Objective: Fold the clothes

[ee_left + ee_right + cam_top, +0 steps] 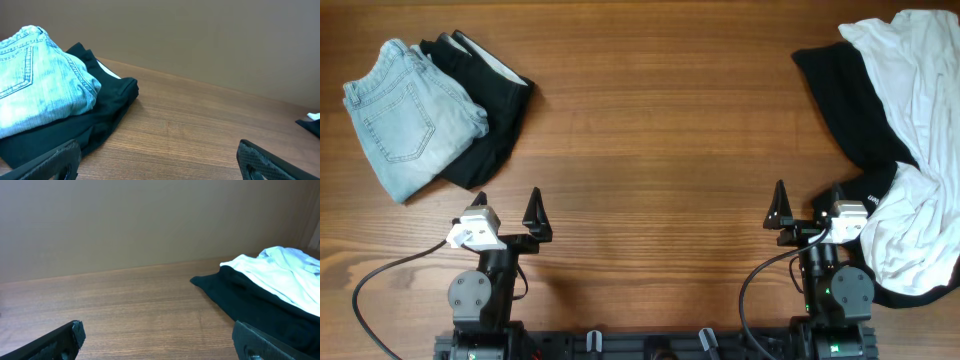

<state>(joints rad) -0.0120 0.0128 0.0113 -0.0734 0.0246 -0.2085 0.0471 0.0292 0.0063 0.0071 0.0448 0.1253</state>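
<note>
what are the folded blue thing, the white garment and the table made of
Folded blue garment: likely washed denim, matte; faded weave, stitched seams, patch pocket. White garment: thin matte jersey, probably cotton; soft loose creases. Table: wood or wood-look laminate, slight sheen; plank grain lines.

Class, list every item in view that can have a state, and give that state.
jeans: folded, lying on left black garment.
left black garment: folded.
white garment: crumpled, unfolded.
right black garment: unfolded, partly under white garment.
left claw: open, empty.
right claw: open, empty.
</note>
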